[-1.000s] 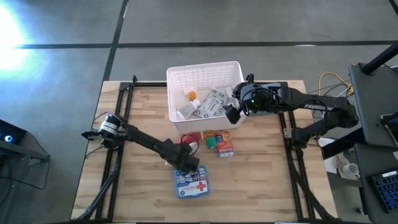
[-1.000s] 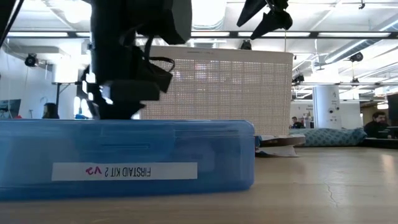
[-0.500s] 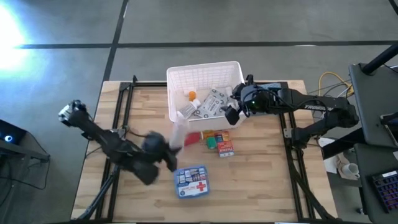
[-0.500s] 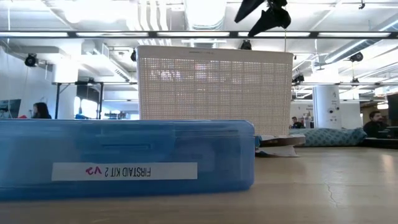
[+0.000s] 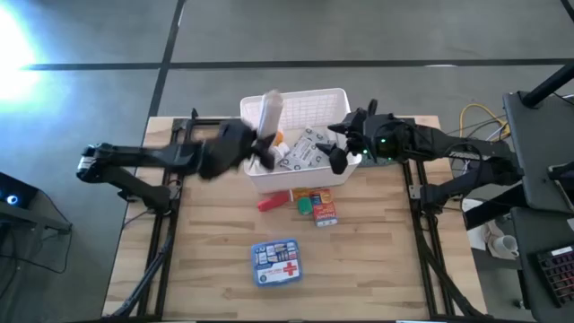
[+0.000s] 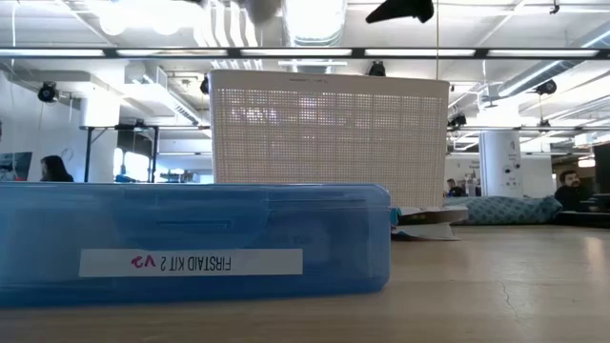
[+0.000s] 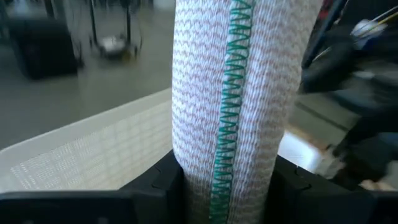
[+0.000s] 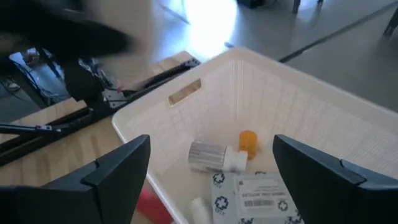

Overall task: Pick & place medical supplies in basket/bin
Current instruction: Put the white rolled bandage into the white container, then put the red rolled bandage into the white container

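My left gripper [image 5: 260, 142] is shut on a white woven bandage roll with a green stitched seam [image 5: 269, 109], held in the air over the left part of the white slotted basket [image 5: 300, 95]. In the basket lie an orange vial [image 8: 247, 139], a white pill bottle [image 8: 211, 154] and grey patterned packets [image 5: 305, 148]. My right gripper [image 5: 337, 149] hovers open above the basket's right near corner. On the table rest a red-white tube [image 5: 273, 199], small red and green boxes [image 5: 316, 204] and the blue red-cross pouch [image 5: 276, 262]. My left gripper pinches the bandage roll [image 7: 230, 112] between its two fingers [image 7: 160, 186], one on each side of the roll's near end. The roll is lifted clear and sticks out past the fingers toward the table's far edge, above the basket's wall [image 7: 93, 155].
The low view is filled by the blue first-aid case [image 6: 191, 243] in front of the basket [image 6: 329, 133]. Black frame rails run along the table's left [image 5: 175, 179] and right [image 5: 417, 193] sides. Bare wood lies on either side of the pouch.
My left gripper has risen from beside the blue pouch with the bandage roll and swung fast toward the far edge, and now stands over the basket's left part. The roll is lifted clear of the table. My right gripper has stayed over the basket's right corner.
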Controlling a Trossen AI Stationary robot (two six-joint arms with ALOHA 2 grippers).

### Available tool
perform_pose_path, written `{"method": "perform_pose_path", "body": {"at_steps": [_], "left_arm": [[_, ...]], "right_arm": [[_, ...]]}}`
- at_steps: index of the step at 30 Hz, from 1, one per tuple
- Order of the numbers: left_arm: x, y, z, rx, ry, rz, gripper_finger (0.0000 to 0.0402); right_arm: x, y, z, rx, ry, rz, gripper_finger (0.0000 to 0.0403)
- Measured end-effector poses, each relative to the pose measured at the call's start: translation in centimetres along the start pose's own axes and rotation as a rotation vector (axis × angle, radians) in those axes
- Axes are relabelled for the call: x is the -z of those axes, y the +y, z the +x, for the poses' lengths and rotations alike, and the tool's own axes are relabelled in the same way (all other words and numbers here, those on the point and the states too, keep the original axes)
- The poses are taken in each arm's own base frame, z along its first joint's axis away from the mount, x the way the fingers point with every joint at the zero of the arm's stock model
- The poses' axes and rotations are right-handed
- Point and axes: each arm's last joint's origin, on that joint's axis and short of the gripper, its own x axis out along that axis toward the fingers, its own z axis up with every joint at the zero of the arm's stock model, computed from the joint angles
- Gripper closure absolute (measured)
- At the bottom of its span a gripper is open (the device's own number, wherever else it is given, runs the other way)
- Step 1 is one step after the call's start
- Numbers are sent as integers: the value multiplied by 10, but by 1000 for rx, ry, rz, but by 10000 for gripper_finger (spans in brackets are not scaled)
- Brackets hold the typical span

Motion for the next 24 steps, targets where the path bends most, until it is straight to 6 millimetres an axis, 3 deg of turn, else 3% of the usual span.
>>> {"method": "perform_pose_path", "body": {"at_steps": [5, 8, 11, 18, 24], "left_arm": [[1, 45, 65, -25, 128, -61, 263], [4, 59, 86, -23, 181, -103, 234], [10, 62, 96, 0, 225, -112, 186], [7, 53, 82, 57, 226, -107, 87], [5, 33, 23, 235, 345, -36, 72]], "right_arm": [[-3, -5, -15, -5, -17, 14, 76], [-1, -7, -19, 4, 8, 15, 76], [3, -9, -20, 18, 46, 2, 76], [14, -9, -9, 26, 61, -1, 76], [18, -9, -2, 82, 40, 28, 76]]}}
